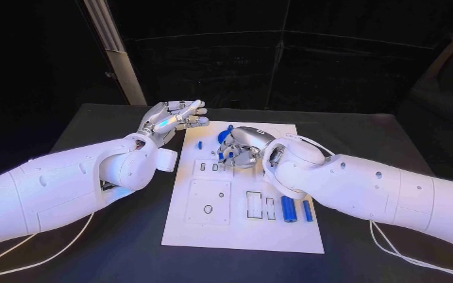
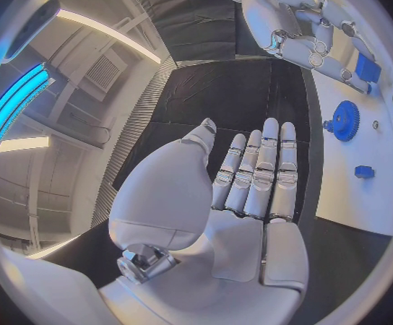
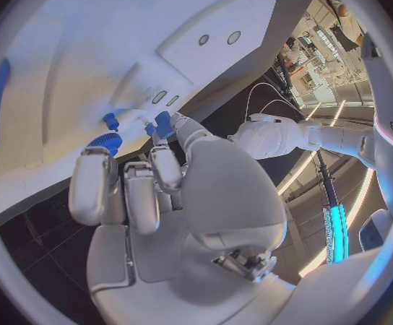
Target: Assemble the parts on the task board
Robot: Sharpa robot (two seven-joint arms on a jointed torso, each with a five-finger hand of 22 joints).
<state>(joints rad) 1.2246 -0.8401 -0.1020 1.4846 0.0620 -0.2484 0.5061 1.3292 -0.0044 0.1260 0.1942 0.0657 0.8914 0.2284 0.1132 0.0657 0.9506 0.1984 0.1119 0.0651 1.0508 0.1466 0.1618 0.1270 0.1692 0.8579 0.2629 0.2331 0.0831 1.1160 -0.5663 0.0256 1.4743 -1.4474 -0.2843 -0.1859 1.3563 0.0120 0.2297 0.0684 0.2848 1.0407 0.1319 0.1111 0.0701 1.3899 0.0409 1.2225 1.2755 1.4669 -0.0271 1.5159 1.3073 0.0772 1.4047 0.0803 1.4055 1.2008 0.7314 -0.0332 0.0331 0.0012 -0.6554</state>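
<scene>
Right silver hand [image 1: 238, 147] is crowding the far-middle of the white task board [image 1: 189, 230], fingers curling round a small blue part [image 3: 163, 123] and blocking the blue toothed gear [image 2: 344, 120] beside it. Left silver hand [image 1: 173, 118] is hanging open off the board's far left corner, above black table [image 1: 94, 126]. Two blue cylinders [image 1: 289, 208] are lying by the right arm. The near half is staying unobstructed.
</scene>
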